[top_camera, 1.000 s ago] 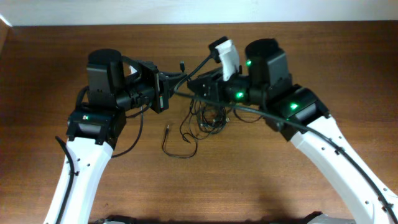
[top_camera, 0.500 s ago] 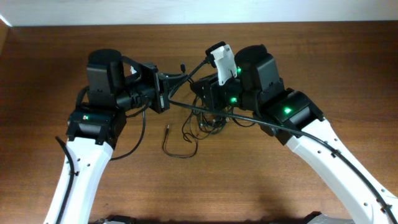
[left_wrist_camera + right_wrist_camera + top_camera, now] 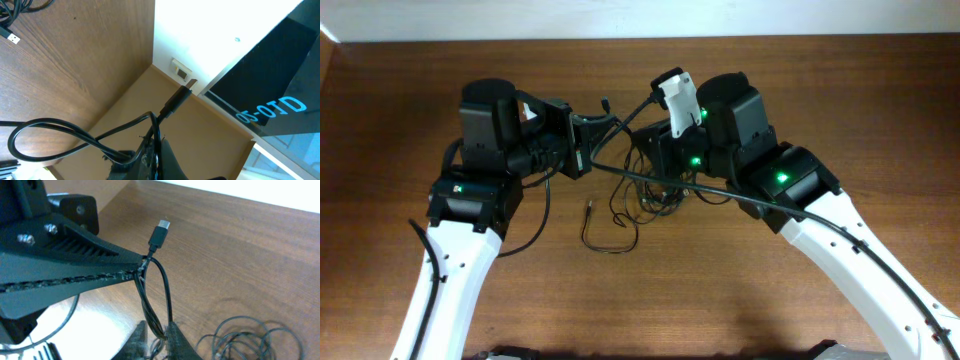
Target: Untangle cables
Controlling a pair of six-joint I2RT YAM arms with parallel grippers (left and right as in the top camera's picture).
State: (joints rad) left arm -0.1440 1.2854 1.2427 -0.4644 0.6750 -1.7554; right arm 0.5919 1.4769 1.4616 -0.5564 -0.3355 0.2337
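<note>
Jaws of left gripper point(image 3: 151, 144) clench the cables point(image 3: 175, 101) by the far edge of the bench point(image 3: 840, 90); a dark panel point(image 3: 280, 70) reads "OTD".

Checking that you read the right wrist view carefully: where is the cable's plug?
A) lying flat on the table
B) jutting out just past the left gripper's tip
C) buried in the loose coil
B: the plug juts out beyond the left gripper, which pinches the cable.

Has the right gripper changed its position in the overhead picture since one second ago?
Yes. Against the table's far edge, the right gripper with its wrist has shifted a little left, toward the left gripper.
</note>
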